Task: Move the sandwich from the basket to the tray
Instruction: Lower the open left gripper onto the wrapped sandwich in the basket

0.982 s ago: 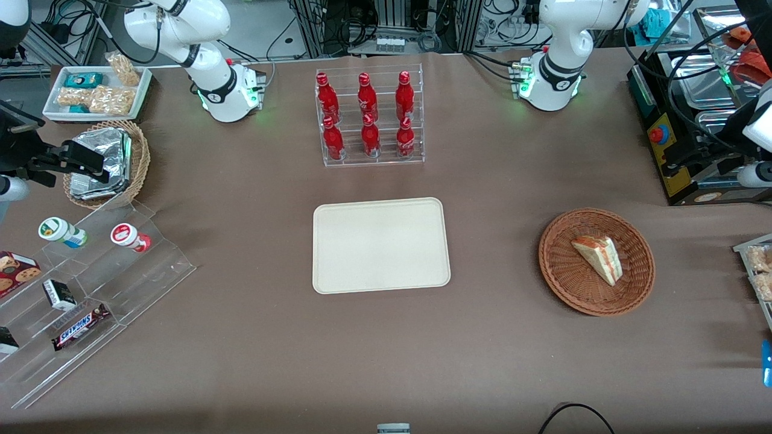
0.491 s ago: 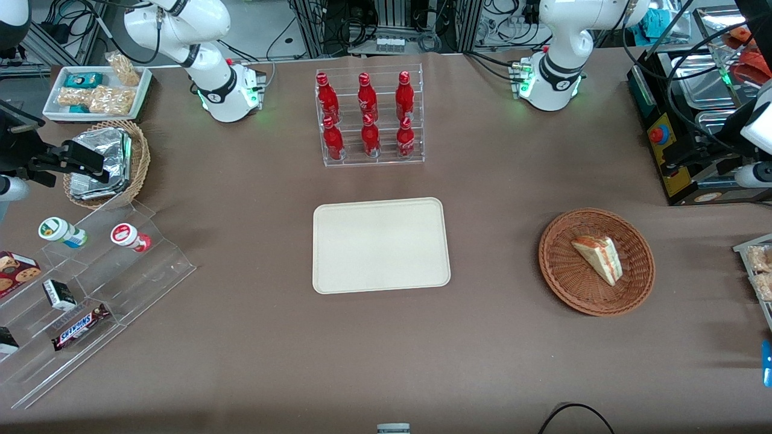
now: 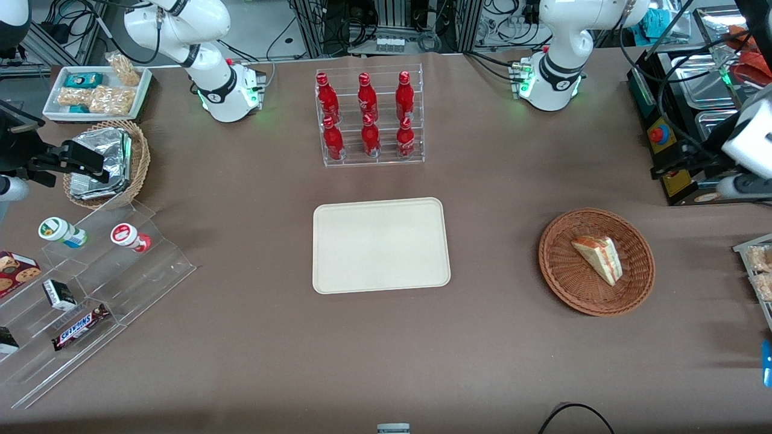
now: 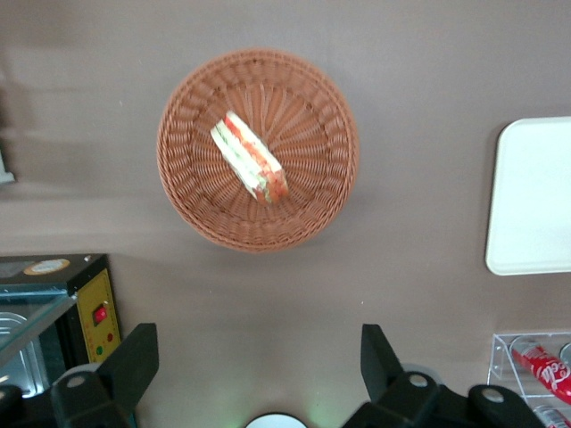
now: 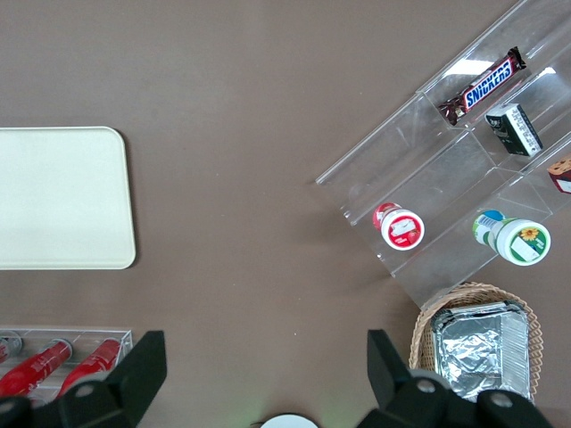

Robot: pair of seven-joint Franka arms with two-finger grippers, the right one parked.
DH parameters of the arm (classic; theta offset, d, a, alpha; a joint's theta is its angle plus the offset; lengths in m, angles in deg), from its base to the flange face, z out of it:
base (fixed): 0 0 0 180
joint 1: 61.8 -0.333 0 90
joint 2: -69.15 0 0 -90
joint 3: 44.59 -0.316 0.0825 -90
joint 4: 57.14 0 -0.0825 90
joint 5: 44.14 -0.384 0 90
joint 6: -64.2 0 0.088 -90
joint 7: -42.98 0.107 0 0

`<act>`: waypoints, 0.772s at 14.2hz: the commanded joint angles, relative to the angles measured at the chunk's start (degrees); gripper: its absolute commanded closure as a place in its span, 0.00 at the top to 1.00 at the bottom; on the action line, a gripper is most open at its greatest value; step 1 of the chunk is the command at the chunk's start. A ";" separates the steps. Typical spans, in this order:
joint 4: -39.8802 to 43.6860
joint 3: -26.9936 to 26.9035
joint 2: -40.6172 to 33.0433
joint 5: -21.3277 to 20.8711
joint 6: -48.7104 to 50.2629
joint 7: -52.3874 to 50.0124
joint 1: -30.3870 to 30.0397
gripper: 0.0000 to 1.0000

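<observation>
The sandwich (image 3: 597, 259), a white wedge with red-orange filling, lies in the shallow reddish-brown wicker basket (image 3: 558, 271) toward the working arm's end of the table. The cream tray (image 3: 380, 244) lies bare at mid-table. My left gripper (image 3: 681, 169) hovers high over the table, a little farther from the front camera than the basket, open and empty. The left wrist view shows the gripper (image 4: 259, 357) with its dark fingers (image 4: 134, 357) spread wide, well apart from the basket (image 4: 196, 196) and sandwich (image 4: 250, 158). A tray corner (image 4: 535, 196) shows there too.
A rack of red bottles (image 3: 369, 117) stands farther from the front camera than the tray. A black control box with a red button (image 3: 660, 135) sits beside the gripper. An acrylic snack shelf (image 3: 90, 271), a tan basket of foil packs (image 3: 111, 160) and a white snack bin (image 3: 96, 90) lie toward the parked arm's end.
My left gripper has shifted slightly toward the table's middle, nearer the basket. The sandwich, basket and tray have not moved.
</observation>
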 commanded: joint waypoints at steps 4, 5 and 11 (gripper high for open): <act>-13.45 -0.40 3.78 0.05 -16.99 0.43 0.12 1.00; -16.89 -0.40 3.69 0.05 -22.01 0.34 0.04 1.00; -31.85 -0.66 5.79 0.58 -47.95 -10.07 -0.49 1.00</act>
